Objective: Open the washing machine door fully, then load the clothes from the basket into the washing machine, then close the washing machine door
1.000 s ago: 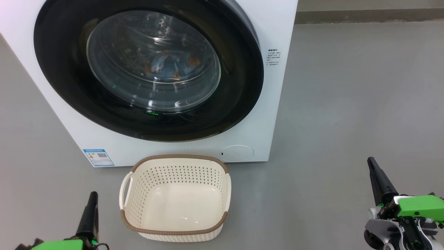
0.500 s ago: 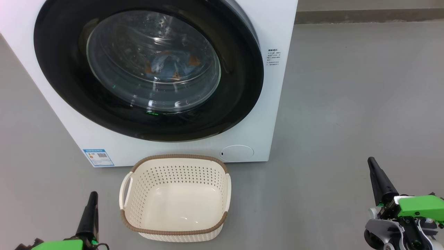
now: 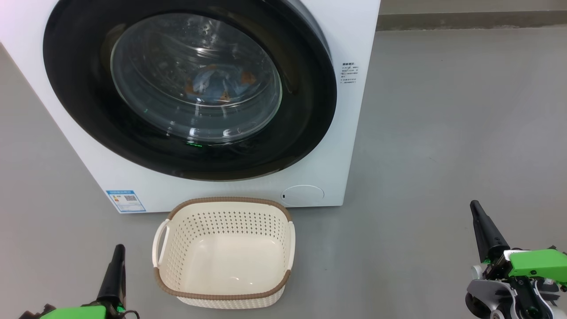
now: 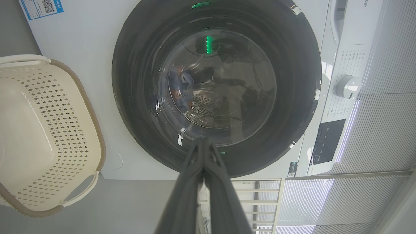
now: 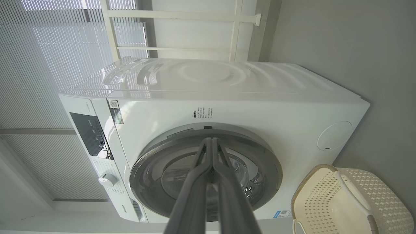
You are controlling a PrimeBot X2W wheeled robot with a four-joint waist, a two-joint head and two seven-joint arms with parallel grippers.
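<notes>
The left pincer [image 3: 118, 249], pressed shut and empty, rests just left of the emptied basket [image 3: 221, 296]. Ahead, nearer this arm, the washing machine door [image 3: 79, 102] sits closed, the clothes [image 3: 217, 84] behind its glass. The right pincer [image 3: 475, 205], likewise shut and empty, stands well apart.

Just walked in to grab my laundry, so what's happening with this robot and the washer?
Nothing is being handled right now. The washing machine door looks closed on the washing machine, and the clothes, blue with orange patches, show inside through its glass. The basket stands empty on the floor in front. The left pincer and the right pincer are both shut, hold nothing, and hang low on either side of the basket, apart from it. The job looks done.
</notes>
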